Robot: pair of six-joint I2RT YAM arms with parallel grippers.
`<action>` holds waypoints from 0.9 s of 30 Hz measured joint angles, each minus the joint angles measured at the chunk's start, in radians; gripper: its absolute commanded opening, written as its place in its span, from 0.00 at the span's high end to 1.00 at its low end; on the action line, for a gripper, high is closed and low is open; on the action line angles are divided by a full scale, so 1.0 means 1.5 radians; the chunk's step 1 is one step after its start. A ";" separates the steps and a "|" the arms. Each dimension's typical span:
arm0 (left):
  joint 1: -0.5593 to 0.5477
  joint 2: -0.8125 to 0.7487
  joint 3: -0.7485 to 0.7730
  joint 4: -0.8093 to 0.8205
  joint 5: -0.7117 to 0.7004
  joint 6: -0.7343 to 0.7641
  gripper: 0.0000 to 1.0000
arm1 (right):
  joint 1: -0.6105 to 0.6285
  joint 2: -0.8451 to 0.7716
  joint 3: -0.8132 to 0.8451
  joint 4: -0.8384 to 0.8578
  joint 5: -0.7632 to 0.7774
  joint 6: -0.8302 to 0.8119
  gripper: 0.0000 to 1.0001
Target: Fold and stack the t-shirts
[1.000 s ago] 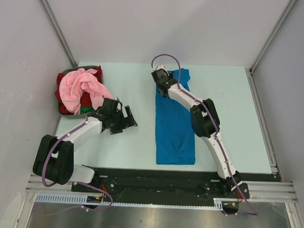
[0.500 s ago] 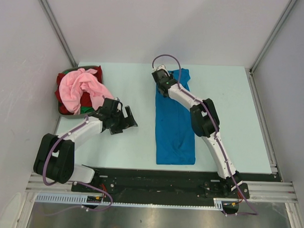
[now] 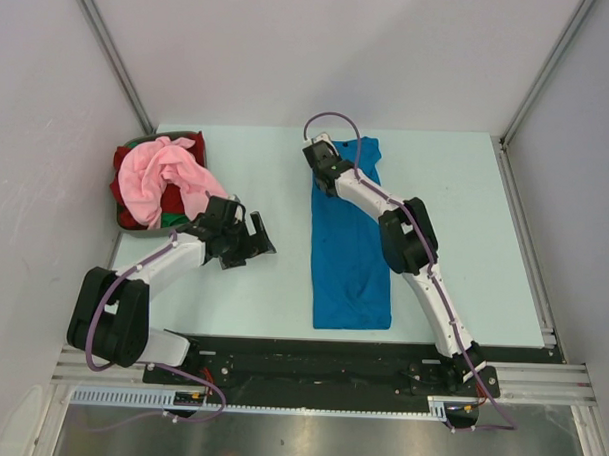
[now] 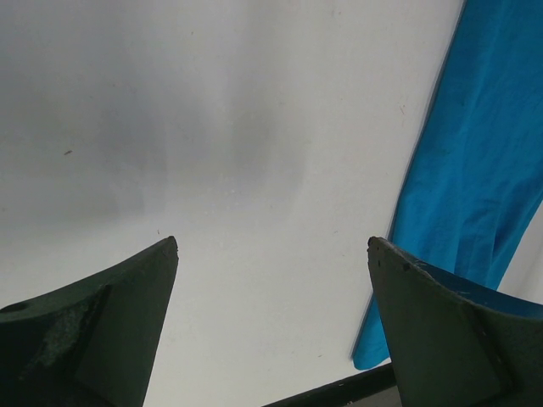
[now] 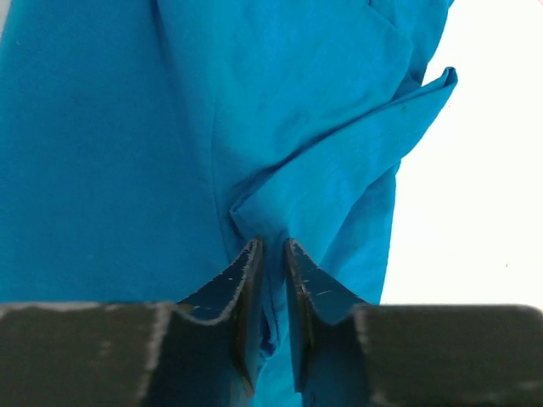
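Evidently, blue t-shirt point(image 3: 348, 260) lay as long strip on surface point(image 3: 465, 214). Right end effector point(image 5: 271, 246) clenched on cloth ridge at its far end, likely to shift cloth there slightly right and let go. Left end effector point(image 4: 271, 246) spread wide, empty, just left of it. Pink t-shirt point(image 3: 166, 178) heaped far left of it.

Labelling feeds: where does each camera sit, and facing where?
Top: above and behind, looking down on the table; left arm and right arm show whole.
Left wrist: on the left arm, facing bare table over its open left pincer.
Right wrist: on the right arm, facing the blue shirt its right pincer pinches.
Shared: the blue shirt shows in all three.
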 measured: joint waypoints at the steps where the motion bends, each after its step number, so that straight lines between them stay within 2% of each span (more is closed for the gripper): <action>1: 0.000 0.000 0.000 0.000 0.000 0.000 0.02 | 0.000 0.000 0.001 -0.001 -0.001 0.000 0.85; 3: 0.000 0.000 0.000 0.000 0.000 0.000 0.02 | 0.000 0.003 0.005 -0.004 -0.001 0.001 1.00; 13: 0.000 0.000 0.000 0.000 0.000 0.000 0.02 | -0.002 0.014 0.008 0.001 0.028 0.024 1.00; 18: 0.000 0.000 0.000 0.000 -0.001 0.000 0.02 | -0.019 -0.061 -0.119 0.038 0.049 0.096 1.00; 23: 0.000 0.000 0.000 0.000 -0.001 0.000 0.02 | -0.058 -0.114 -0.143 0.019 0.050 0.184 0.99; 24: 0.000 0.000 0.000 0.000 -0.001 0.000 0.02 | -0.068 -0.125 -0.149 0.014 0.047 0.207 0.83; 25: 0.000 0.000 0.000 0.000 -0.001 0.000 0.02 | -0.079 -0.139 -0.163 0.012 0.040 0.232 0.62; 26: 0.000 0.000 0.000 0.000 -0.001 0.000 0.02 | -0.086 -0.150 -0.175 0.010 0.033 0.255 0.25; 27: 0.000 0.000 0.000 0.000 -0.001 0.000 0.02 | -0.096 -0.163 -0.194 0.008 0.025 0.279 0.07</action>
